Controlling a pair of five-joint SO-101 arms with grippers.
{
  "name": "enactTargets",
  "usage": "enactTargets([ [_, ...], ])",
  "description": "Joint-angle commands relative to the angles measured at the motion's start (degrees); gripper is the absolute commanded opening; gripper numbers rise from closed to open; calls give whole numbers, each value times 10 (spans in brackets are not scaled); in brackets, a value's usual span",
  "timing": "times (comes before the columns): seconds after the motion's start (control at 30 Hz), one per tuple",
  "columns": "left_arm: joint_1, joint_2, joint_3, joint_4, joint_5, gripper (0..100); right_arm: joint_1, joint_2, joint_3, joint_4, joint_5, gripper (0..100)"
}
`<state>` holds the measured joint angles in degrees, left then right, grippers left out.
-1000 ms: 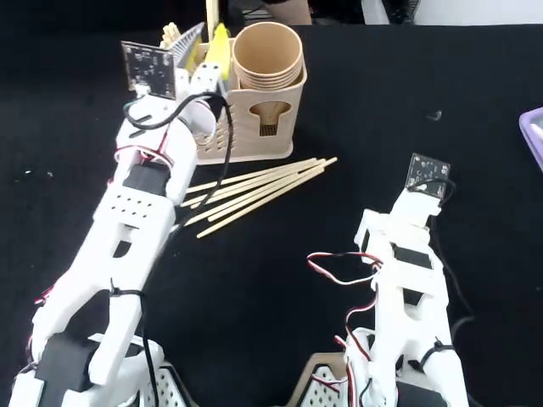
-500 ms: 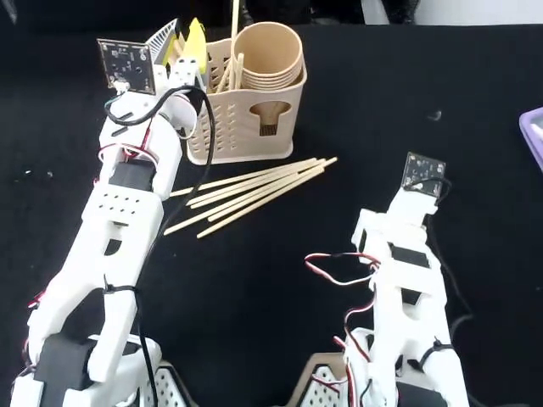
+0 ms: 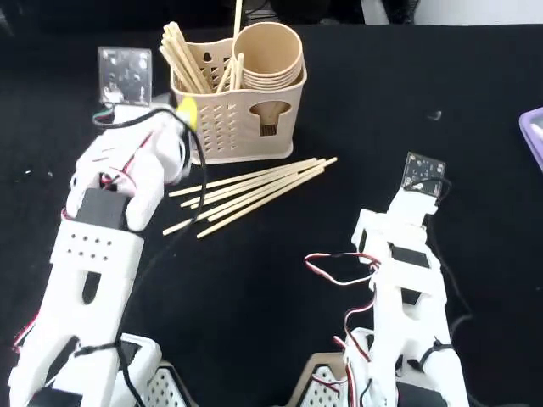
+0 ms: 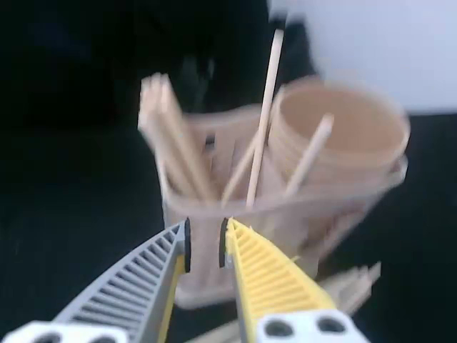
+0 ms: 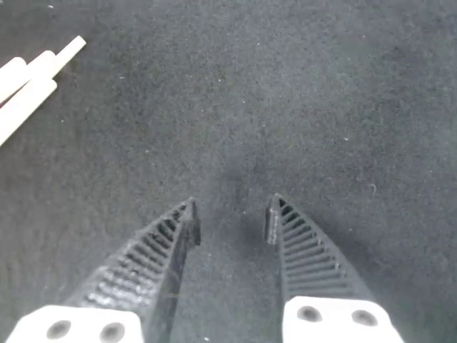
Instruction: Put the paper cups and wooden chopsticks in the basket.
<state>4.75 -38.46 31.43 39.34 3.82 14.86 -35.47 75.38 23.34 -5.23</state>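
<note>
A beige slotted basket [image 3: 242, 127] stands at the back of the black table. A stack of paper cups [image 3: 268, 52] sits in its right compartment, and several wooden chopsticks [image 3: 185, 58] lean in its left one. More chopsticks [image 3: 250, 191] lie loose on the table in front of the basket. My left gripper [image 4: 204, 244] hovers just in front of the basket [image 4: 285, 207], slightly open with nothing between its fingers; its yellow finger [image 3: 187, 112] is beside the basket's left front corner. My right gripper [image 5: 232, 214] is open over bare tabletop, with chopstick ends [image 5: 32, 75] farther off.
A purple object [image 3: 534, 127] pokes in at the right edge of the table. The right arm [image 3: 407, 254] stands at the front right, away from the loose chopsticks. Black tabletop lies open between the two arms.
The left arm has drawn back from over the basket toward the front left. The chopsticks it carried now stand in the basket's left compartment. The right arm has not moved.
</note>
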Motion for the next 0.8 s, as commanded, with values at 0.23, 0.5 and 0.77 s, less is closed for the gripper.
enactTargets([
  [0.23, 18, 135, 82, 123, -232, 275, -10, -15, -28, -14, -2, 159],
  [0.5, 16, 283, 27, 84, -260, 275, -10, -15, -27, -14, -2, 159],
  [0.77, 18, 347, 35, 4, -288, 273, -10, -15, -29, -14, -2, 159],
])
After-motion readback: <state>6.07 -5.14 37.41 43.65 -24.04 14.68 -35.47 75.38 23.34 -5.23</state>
